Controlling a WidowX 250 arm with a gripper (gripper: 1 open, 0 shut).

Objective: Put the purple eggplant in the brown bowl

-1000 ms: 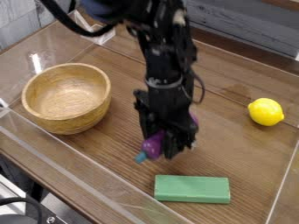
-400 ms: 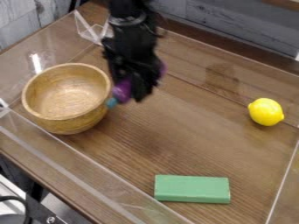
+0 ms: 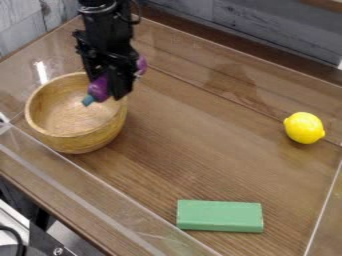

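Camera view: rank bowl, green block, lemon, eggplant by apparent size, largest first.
1. brown bowl, clearly largest.
2. green block, though it sits nearest the camera, which flatters it.
3. lemon.
4. purple eggplant, unsure: the end effector covers most of it, so it may match or exceed the lemon.

From where I stand, nothing can be read anywhere: no labels, brands, numbers or signs show on any object or on the surface [image 3: 227,120].
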